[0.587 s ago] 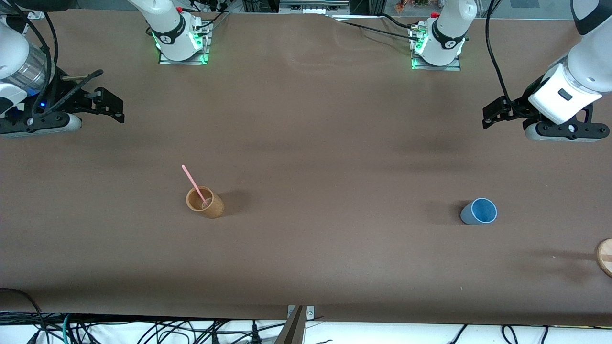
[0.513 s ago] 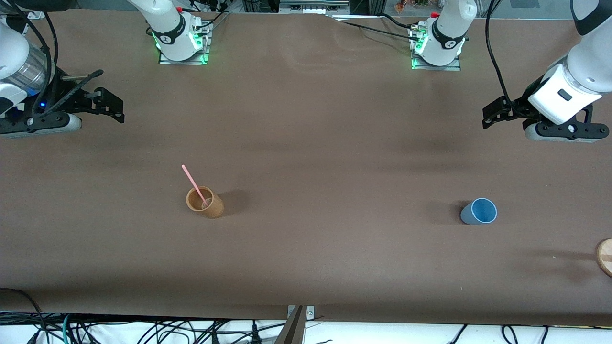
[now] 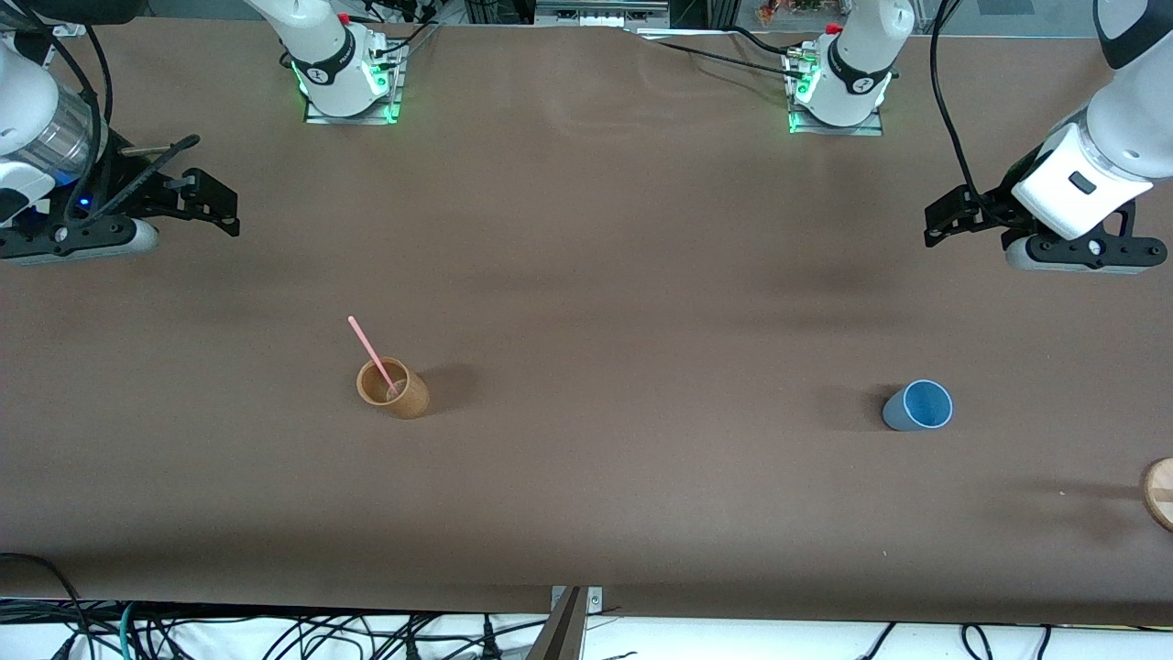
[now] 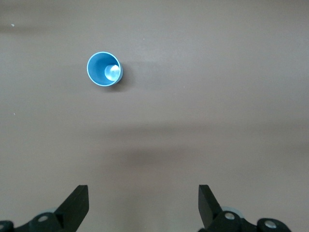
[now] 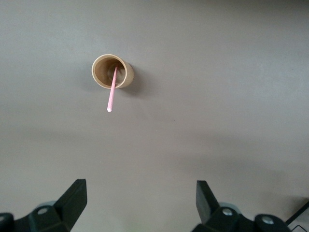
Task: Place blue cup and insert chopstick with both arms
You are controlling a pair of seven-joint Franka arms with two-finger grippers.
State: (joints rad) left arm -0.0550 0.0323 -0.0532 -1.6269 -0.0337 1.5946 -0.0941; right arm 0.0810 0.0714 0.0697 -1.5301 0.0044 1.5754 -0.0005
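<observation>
The blue cup (image 3: 918, 406) stands upright on the brown worktop (image 3: 641, 302) toward the left arm's end. Its bright blue inside (image 4: 104, 69) holds nothing; only the pale bottom shows through the mouth in the left wrist view.

The chopstick (image 3: 371, 353) is in the tan cup (image 3: 393, 389), which stands upright toward the right arm's end, well apart from the blue cup. The stick's lower end rests inside that cup, and it leans out over the rim, its free end pointing up and away from the front camera. In the right wrist view the tan cup (image 5: 112, 71) holds the stick (image 5: 112, 92) and nothing else that can be made out.

The left hand (image 3: 948, 215) hangs in the air over bare worktop at the left arm's end, released, its two fingers (image 4: 76, 203) spread wide with nothing between them. The blue cup lies nearer the front camera than the spot beneath it.

The right hand (image 3: 209, 200) hangs over bare worktop at the right arm's end, likewise released, fingers (image 5: 75, 196) apart and holding nothing.

A round wooden piece (image 3: 1159, 492) shows partly at the edge of the front view, nearer the camera than the blue cup.
</observation>
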